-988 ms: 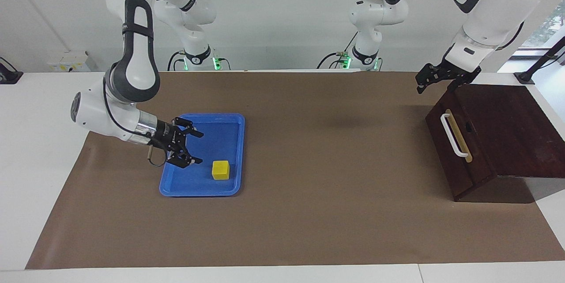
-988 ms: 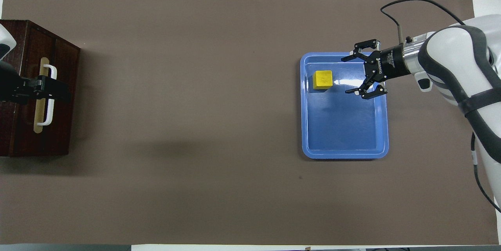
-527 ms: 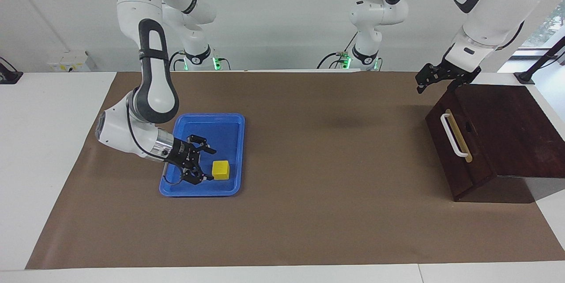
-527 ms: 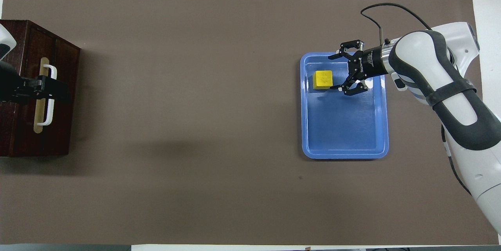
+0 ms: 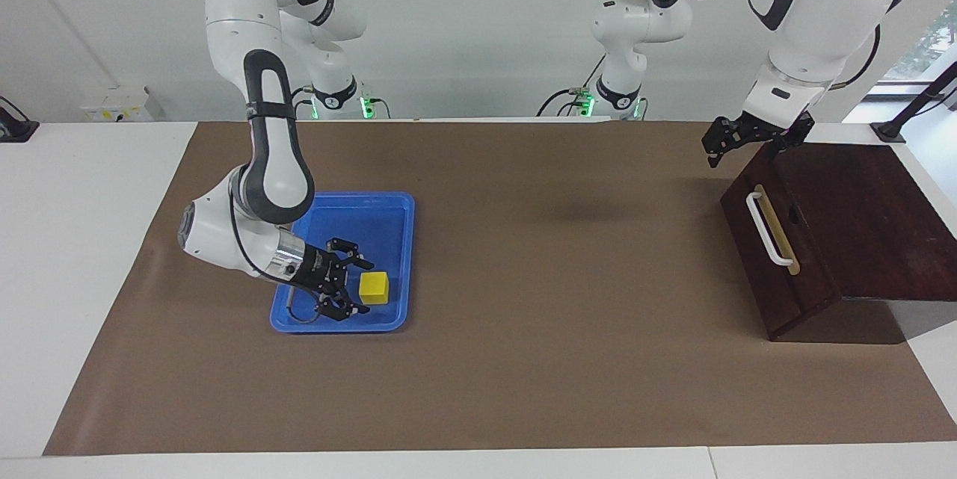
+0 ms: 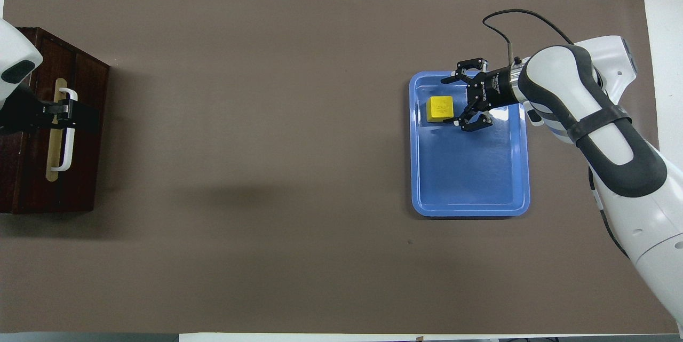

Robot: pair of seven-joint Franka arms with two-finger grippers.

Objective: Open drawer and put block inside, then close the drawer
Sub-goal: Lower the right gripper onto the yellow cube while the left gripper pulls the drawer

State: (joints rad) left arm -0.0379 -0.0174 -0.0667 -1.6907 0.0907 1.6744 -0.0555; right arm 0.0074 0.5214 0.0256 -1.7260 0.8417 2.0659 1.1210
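The yellow block lies in the blue tray, at the tray's end farther from the robots. My right gripper is low in the tray, open and lying sideways. Its mouth faces the block, and its tips are level with the block's near side without gripping it. At the left arm's end of the table, the dark wooden drawer is shut, its white handle showing. My left gripper hangs open above the drawer's front, holding nothing.
A brown mat covers the table between the tray and the drawer box. White table shows around the mat's edges. The right arm's elbow and forearm lean over the tray's outer side.
My right gripper came down into the tray and slid toward the block until its open mouth reached the block's side. The left gripper shifted slightly above the drawer. The block and drawer stayed put.
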